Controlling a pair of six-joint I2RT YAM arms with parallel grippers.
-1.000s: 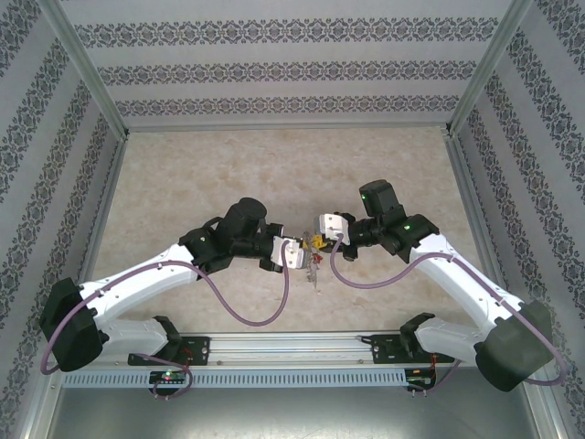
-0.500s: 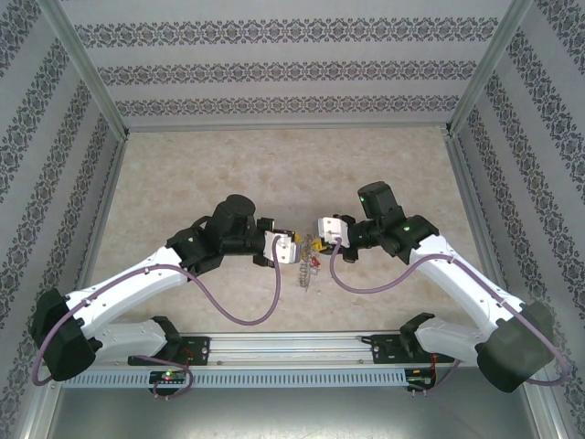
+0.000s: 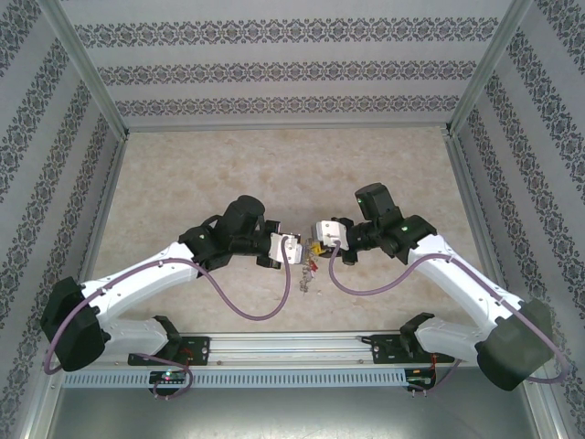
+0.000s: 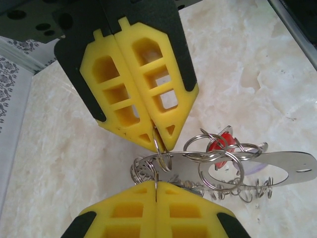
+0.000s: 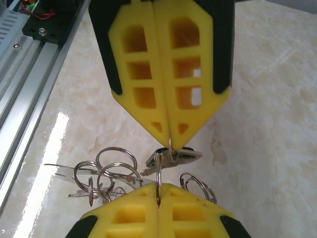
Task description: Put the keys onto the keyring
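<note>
The keyring [image 4: 214, 157] is shiny metal, the table [image 4: 74, 148] glossy marble-look, the end effector pads [image 4: 183, 198] matt plastic.

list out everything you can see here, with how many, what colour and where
table: 1, beige marble, floor of the cell
walls: 3, grey-white patterned, left, back and right
rail: 1, silvery, near edge
keyring: 1, thin silvery wire, held above mid-table
small rings: many, silvery, bunched on the wire
red tag: 1, red, among the rings
flat plate: 1, silvery, slotted, beside the rings
key: 1, dark head, silvery blade, by the wire
cables: 2, purple, one under each arm
arms: 2, white and black, meeting mid-table
left tool: 1, yellow pads, shut on the wire
right tool: 1, yellow pads, shut on the wire
</note>
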